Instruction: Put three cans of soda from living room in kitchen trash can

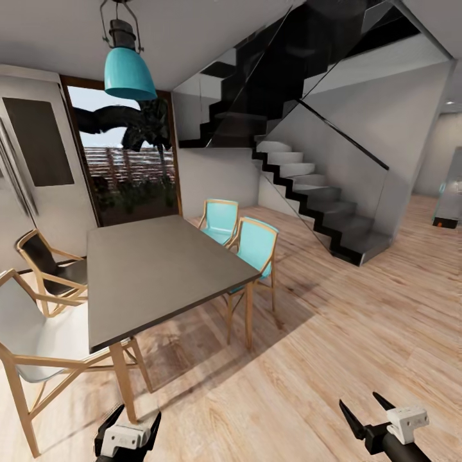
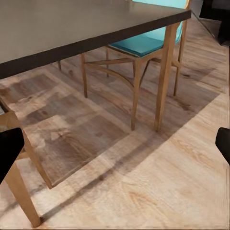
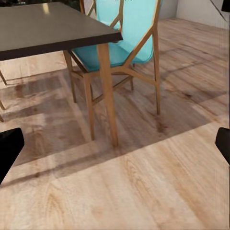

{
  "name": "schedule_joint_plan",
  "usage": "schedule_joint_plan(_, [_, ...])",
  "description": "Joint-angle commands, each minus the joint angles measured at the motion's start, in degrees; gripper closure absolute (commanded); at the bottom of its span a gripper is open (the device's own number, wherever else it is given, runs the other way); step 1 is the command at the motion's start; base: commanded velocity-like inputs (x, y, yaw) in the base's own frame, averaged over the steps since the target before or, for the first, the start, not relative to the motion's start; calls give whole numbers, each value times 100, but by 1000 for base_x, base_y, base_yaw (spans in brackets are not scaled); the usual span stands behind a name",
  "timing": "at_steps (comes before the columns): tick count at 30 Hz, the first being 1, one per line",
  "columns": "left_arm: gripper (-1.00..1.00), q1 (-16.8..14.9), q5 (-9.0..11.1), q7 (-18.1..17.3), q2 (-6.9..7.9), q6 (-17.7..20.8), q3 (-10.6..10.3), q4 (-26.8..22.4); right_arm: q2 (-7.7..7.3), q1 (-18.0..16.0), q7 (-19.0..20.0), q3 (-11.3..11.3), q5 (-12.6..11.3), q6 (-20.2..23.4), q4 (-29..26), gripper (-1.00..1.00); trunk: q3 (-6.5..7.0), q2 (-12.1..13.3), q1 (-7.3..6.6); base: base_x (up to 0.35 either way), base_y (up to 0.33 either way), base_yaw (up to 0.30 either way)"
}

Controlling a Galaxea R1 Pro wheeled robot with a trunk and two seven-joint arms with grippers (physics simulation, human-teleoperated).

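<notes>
I have no sight of the cans or the bin from here; I am looking at a dining room rather than the place with the sofa.

My left gripper (image 1: 128,428) hangs low over the wood plank floor (image 1: 333,359), just beside the near leg of the dark grey dining table (image 1: 160,269). Its two black fingers stand apart with nothing between them. In the left wrist view the fingertips (image 2: 9,153) sit wide at either edge, with bare floor in the gap. My right gripper (image 1: 367,416) is well apart from the table, over open floor, its fingers likewise spread and empty; the right wrist view shows the black tips (image 3: 8,151) far apart over the planks.

Along the table's right side stand two teal chairs (image 1: 256,247) with pale wood frames, one tucked close to the far right corner. At the table's left side I see a dark-seated chair (image 1: 48,266) and, nearer me, a white-seated chair (image 1: 32,327) by the near left corner. A teal pendant lamp (image 1: 129,74) hangs above the table. Beyond it is a tall window (image 1: 125,154) showing plants, and to the right a dark staircase (image 1: 308,186) with glass balustrade climbs the white wall.
</notes>
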Motion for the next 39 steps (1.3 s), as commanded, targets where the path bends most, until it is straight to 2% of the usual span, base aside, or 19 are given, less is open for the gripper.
schedule_joint_plan(1, [-100,0,8,1,0,-2,-1,48,4,0,-1,-1,-1,0,3,-100,6,0,0,0,0,-176])
schedule_joint_plan(12, [-100,0,24,1,0,-6,-4,128,10,0,2,-13,-3,0,10,-100,72,0,0,0,0,-195])
schedule_joint_plan(19, [-100,0,26,-4,0,-8,-4,130,63,0,-1,-29,-5,0,1,-100,77,0,0,0,0,-38])
schedule_joint_plan(24, [-100,0,24,-5,0,-8,-4,130,141,0,-11,-24,0,3,0,-100,77,0,0,0,0,-12])
schedule_joint_plan(39, [-100,0,7,-5,0,-4,-4,138,150,0,-42,-29,-3,78,0,-100,13,0,0,0,0,-160])
